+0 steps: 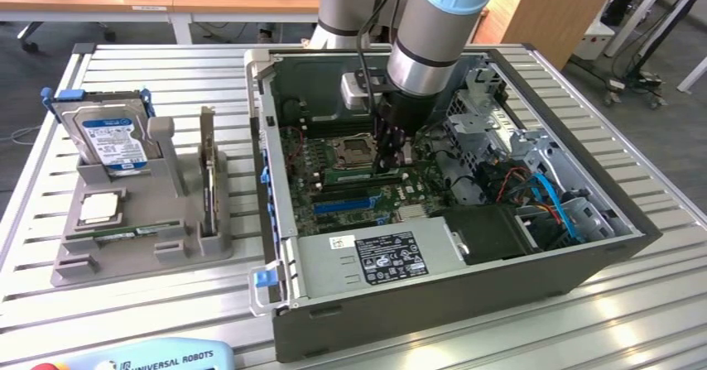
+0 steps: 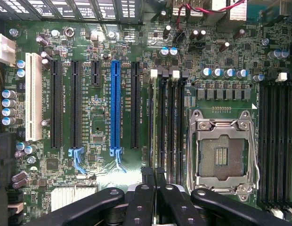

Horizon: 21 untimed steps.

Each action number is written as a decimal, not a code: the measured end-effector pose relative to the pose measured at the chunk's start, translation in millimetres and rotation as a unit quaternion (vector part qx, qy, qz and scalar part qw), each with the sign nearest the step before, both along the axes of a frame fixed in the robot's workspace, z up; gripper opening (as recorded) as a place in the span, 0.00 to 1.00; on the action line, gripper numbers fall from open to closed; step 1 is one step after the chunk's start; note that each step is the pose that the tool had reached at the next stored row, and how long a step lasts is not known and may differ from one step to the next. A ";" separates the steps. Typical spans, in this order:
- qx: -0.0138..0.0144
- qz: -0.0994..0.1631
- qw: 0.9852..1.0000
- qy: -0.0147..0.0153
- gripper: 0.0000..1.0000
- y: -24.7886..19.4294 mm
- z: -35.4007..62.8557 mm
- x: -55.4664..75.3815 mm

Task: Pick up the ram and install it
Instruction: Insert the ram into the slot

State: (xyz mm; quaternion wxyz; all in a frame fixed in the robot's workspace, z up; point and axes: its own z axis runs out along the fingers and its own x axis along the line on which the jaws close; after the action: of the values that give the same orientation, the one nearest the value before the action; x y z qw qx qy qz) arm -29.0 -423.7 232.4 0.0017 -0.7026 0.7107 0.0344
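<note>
My gripper [image 1: 389,165] reaches down into the open computer case [image 1: 574,262], just beside the empty processor socket [image 1: 353,149]. In the wrist view the black fingertips [image 2: 147,175] are pressed together, so the gripper [image 2: 154,173] is shut. The ram [image 2: 152,127] shows edge-on as a thin strip running out from between them. It lies in line with the memory slot with the white clip [image 2: 154,73], on the socket's [image 2: 221,155] side facing the blue expansion slot [image 2: 116,108]. Another green ram stick [image 1: 131,234] lies in the grey tray [image 1: 78,266] outside the case.
The tray also holds a blue-labelled hard drive [image 1: 111,138] standing upright and a square silver chip [image 1: 99,208]. A power supply [image 1: 382,258], drive cage [image 1: 502,134] and blue and red cables [image 1: 552,200] crowd the case on the exterior view's right. More memory slots [image 2: 273,141] lie beyond the socket.
</note>
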 end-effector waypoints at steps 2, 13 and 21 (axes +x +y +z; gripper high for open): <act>0.000 0.000 1.000 0.000 0.11 0.0 0.0 0.0; 0.000 0.000 1.000 0.000 0.11 0.9 -0.8 -0.8; 0.000 0.000 1.000 0.000 0.11 1.3 -1.2 -0.8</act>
State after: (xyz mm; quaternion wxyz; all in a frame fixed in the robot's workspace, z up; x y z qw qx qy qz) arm -29.9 -422.5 231.2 0.0016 -0.7026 0.7107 0.0344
